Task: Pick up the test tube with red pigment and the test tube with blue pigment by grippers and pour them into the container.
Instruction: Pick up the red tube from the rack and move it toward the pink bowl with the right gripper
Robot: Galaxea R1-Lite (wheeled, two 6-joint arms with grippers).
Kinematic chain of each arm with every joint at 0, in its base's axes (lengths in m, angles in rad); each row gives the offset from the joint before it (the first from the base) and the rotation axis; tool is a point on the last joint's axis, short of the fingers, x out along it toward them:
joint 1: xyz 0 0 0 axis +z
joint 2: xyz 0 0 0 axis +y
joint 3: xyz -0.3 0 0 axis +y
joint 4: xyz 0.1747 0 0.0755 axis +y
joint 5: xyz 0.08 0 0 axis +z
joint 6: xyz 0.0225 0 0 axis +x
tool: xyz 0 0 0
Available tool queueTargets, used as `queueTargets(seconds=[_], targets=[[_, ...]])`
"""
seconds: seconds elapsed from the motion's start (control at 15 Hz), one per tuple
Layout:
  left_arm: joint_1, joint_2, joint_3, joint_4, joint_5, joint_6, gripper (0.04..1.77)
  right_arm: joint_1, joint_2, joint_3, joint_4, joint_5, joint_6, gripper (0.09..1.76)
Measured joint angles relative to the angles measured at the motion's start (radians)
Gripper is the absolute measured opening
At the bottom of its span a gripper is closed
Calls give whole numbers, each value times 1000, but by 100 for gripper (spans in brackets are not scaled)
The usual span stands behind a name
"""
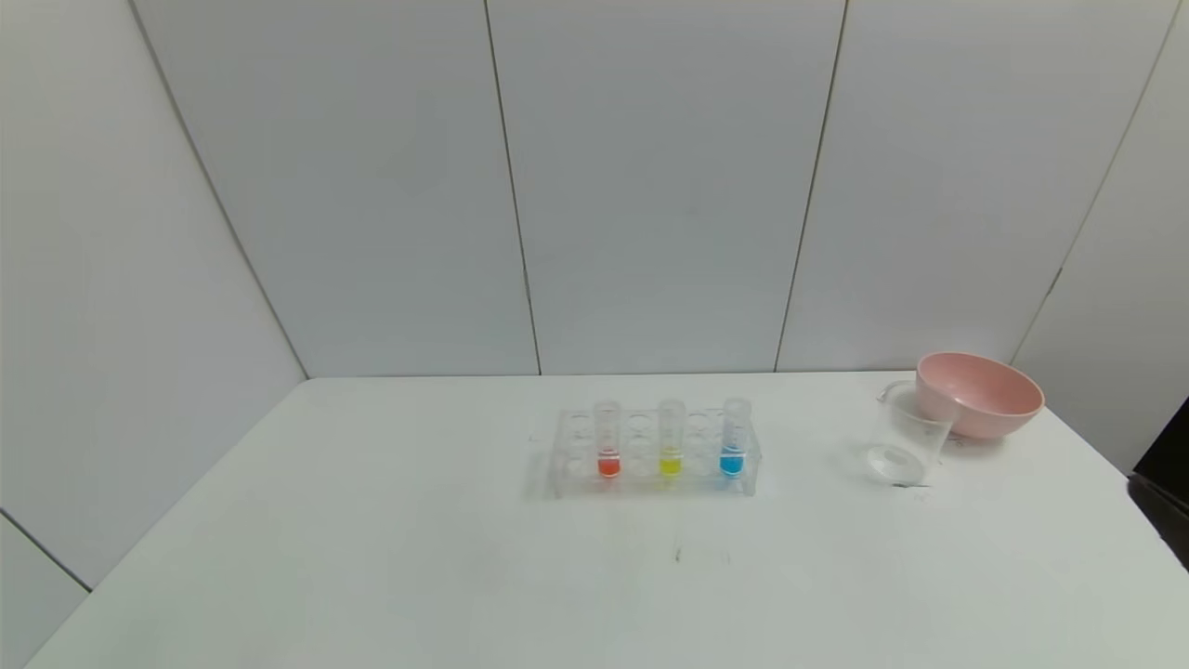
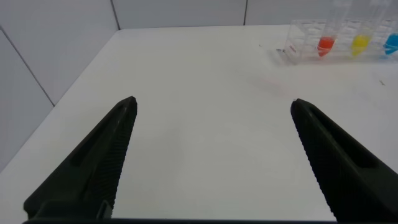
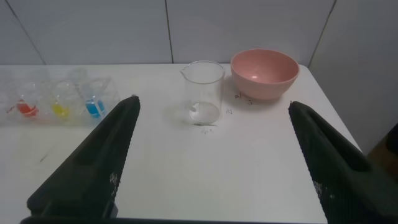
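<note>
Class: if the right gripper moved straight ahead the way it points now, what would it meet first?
Probably the small clear glass beaker, roughly centred ahead of the open right gripper; the pink bowl stands farther back, though depth is uncertain.

You have three test tubes in one clear rack (image 1: 655, 455): the test tube with red pigment (image 1: 607, 439), one yellow tube (image 1: 671, 439), the test tube with blue pigment (image 1: 734, 438); one container (image 1: 908, 444); one pink bowl (image 1: 977, 394).

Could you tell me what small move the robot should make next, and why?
Probably bring the right gripper, jaws open, toward the blue tube, since red tube and blue tube stand untouched in the rack and the beaker looks empty.
</note>
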Motion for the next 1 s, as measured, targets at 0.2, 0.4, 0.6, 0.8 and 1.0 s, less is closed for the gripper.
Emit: queueTargets(seconds=[0.2,0.4,0.6,0.8,1.0], targets=[[0,0,0,0,0,0,176,66,276,12,-274,-53,-1,171],[0,0,0,0,0,0,176,213,553,20,-561,-175,2,171],[0,0,0,0,0,0,176,413,790,13,-774,-320,5,171],[0,0,0,0,0,0,176,606,934,-38,-827,-450,7,171],[0,0,0,0,0,0,176,766,1028,-145,-816,-554,7,171]])
